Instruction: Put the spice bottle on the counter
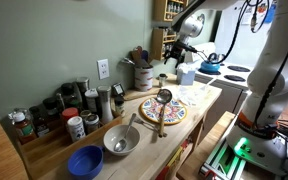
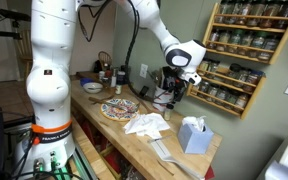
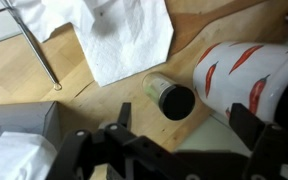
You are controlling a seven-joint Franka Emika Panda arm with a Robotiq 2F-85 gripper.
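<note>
In the wrist view a small spice bottle [image 3: 169,98] with a black cap and a clear body rests on the pale wooden counter [image 3: 24,80]. My gripper [image 3: 184,125] is open just above it, one finger on each side, neither touching it. The bottle is next to a white canister with red marks [image 3: 249,75]. In both exterior views the gripper [image 1: 177,55] [image 2: 174,92] hangs low over the far end of the counter [image 1: 209,95] [image 2: 134,140]; the bottle is small but can be made out there.
Crumpled white paper towels [image 3: 114,35] [image 2: 146,124] and a tissue box [image 2: 193,133] lie close by. A decorated plate [image 1: 164,110], white bowl [image 1: 121,140], blue bowl [image 1: 85,160], several spice jars [image 1: 54,110] and a utensil crock [image 1: 142,75] crowd the counter. A wall spice rack [image 2: 249,50] hangs behind.
</note>
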